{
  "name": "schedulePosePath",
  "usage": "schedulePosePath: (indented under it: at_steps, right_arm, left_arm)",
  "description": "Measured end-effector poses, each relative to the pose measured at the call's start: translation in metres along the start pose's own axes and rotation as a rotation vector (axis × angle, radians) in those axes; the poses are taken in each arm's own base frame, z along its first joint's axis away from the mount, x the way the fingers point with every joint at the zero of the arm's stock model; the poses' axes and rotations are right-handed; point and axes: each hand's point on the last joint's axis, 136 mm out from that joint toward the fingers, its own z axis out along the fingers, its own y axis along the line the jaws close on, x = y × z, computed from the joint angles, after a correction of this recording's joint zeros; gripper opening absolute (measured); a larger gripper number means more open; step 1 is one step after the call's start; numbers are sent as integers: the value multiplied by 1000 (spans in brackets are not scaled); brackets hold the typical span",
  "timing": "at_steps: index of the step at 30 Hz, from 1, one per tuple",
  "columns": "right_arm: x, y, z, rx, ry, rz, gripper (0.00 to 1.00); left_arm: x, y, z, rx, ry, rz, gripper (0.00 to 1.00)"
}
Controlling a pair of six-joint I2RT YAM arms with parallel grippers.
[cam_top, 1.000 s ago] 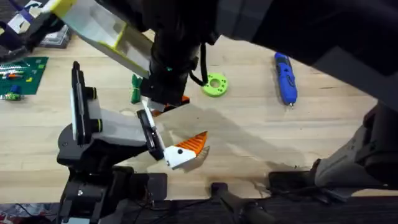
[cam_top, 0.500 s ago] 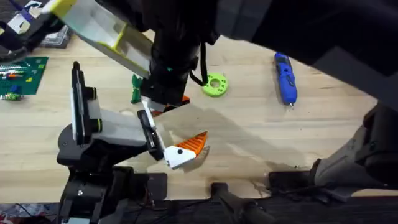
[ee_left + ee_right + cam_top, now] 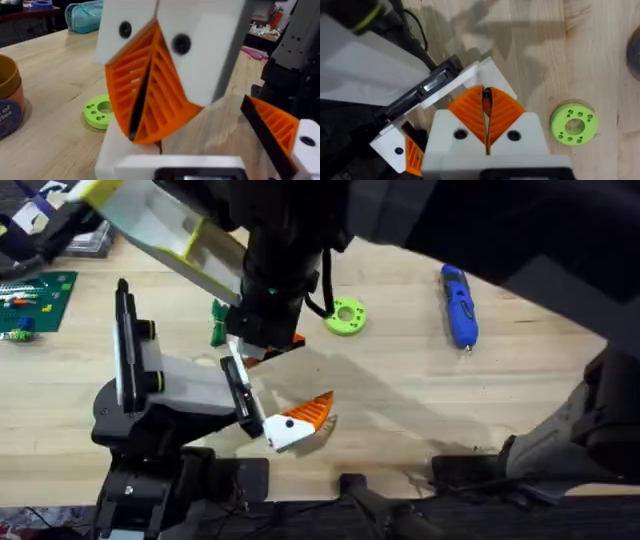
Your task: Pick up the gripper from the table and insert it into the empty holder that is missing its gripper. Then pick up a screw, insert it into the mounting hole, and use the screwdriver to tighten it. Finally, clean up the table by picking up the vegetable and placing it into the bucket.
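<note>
Overhead view puts the right tool (image 3: 485, 120) at the holder (image 3: 238, 390), pads pinched on the gripper (image 3: 452, 82) — insertion step; next, seat it squarely. Left tool (image 3: 142, 107) open, empty.

The overhead camera looks down and forward over the wooden table (image 3: 400, 395); both wrist cameras sit close above it (one low, one looking downward), all sharing the lime green plastic ring (image 3: 347, 316) (image 3: 101, 111) (image 3: 573, 123).

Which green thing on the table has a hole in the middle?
The lime green ring, flat and round; the dark green vegetable is slender and has no hole.
</note>
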Motion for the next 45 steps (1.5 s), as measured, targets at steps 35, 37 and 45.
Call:
schedulePosePath:
  at_steps: [35,37,45]
  right_arm:
    - [29,0,-57,14,-24,40,994]
    - [30,-1,-63,20,-38,43,995]
    - [46,-6,-76,25,-21,79,995]
  left_arm:
    - [-1,1,0,-4,-3,16,986]
    - [-1,1,0,-4,-3,16,986]
    - [-1,1,0,-4,-3,16,956]
